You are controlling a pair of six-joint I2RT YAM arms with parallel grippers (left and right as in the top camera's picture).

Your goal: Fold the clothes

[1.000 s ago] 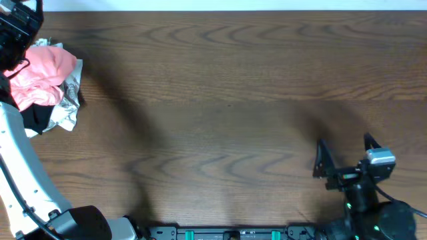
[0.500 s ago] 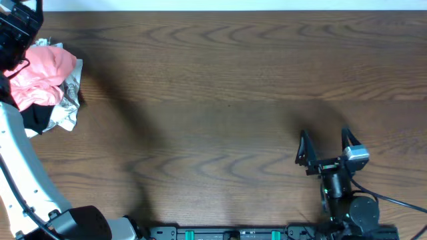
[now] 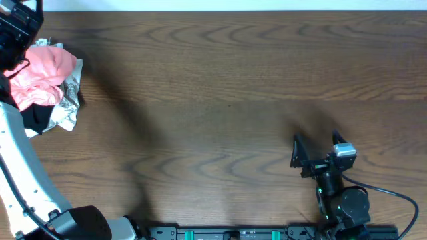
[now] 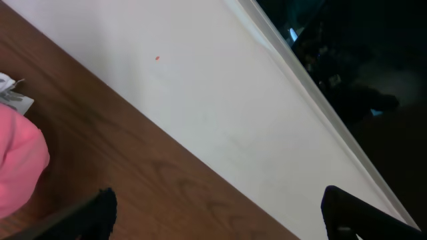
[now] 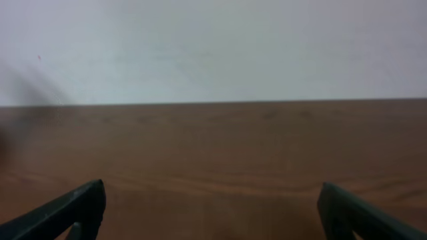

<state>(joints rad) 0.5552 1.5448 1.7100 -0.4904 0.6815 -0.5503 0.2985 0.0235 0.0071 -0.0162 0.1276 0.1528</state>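
The salmon-pink T-shirt [image 3: 40, 75] lies crumpled in a heap at the far left of the table, on top of grey and black garments; its lettering is hidden. A pink edge of it shows in the left wrist view [image 4: 17, 170]. My left gripper [image 4: 217, 213] is open and empty, up at the far left corner beside the heap; in the overhead view only its black body [image 3: 17, 30] shows. My right gripper [image 3: 315, 145] is open and empty near the front right of the table, far from the shirt. Its fingers also show in the right wrist view [image 5: 212, 207].
A grey patterned garment [image 3: 67, 107] and a black one [image 3: 37, 119] lie under the pink shirt. The white left arm [image 3: 20, 173] runs along the left edge. The brown wooden table [image 3: 220, 87] ends at a white wall [image 4: 200, 87] at the back.
My right gripper has moved left and down, staying open. The left arm and the heap of clothes have not moved.
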